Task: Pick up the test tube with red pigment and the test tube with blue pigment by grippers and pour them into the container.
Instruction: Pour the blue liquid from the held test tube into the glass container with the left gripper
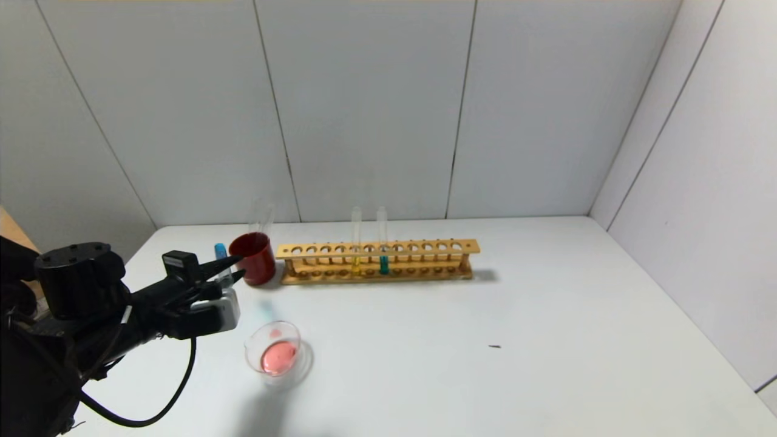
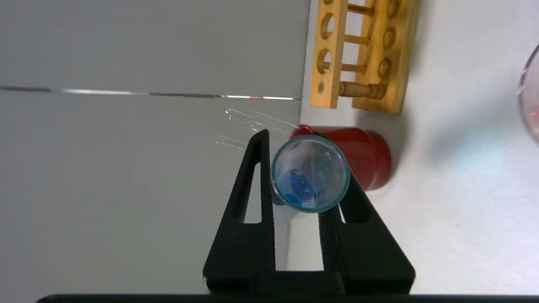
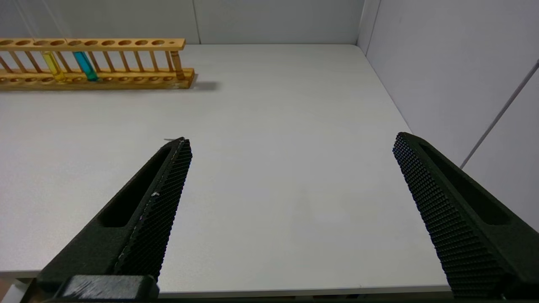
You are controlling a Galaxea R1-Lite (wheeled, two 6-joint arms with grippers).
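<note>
My left gripper (image 1: 241, 266) is shut on the test tube with blue pigment (image 1: 220, 250), held tilted above the table just left of the dark red cup (image 1: 254, 260). In the left wrist view the gripper (image 2: 305, 162) shows this tube (image 2: 310, 173) mouth-on, with blue liquid inside. The container (image 1: 276, 355), a clear glass dish holding pink-red liquid, stands in front of and right of the gripper; its rim shows in the left wrist view (image 2: 526, 84). No tube with red liquid shows. My right gripper (image 3: 292, 139) is open and empty over the table's near right edge.
A wooden rack (image 1: 376, 261) at the back holds a yellow tube (image 1: 356, 246) and a teal tube (image 1: 383, 246). A clear tube (image 1: 261, 215) stands in the red cup. White walls close the back and right. A small dark speck (image 1: 495, 346) lies on the table.
</note>
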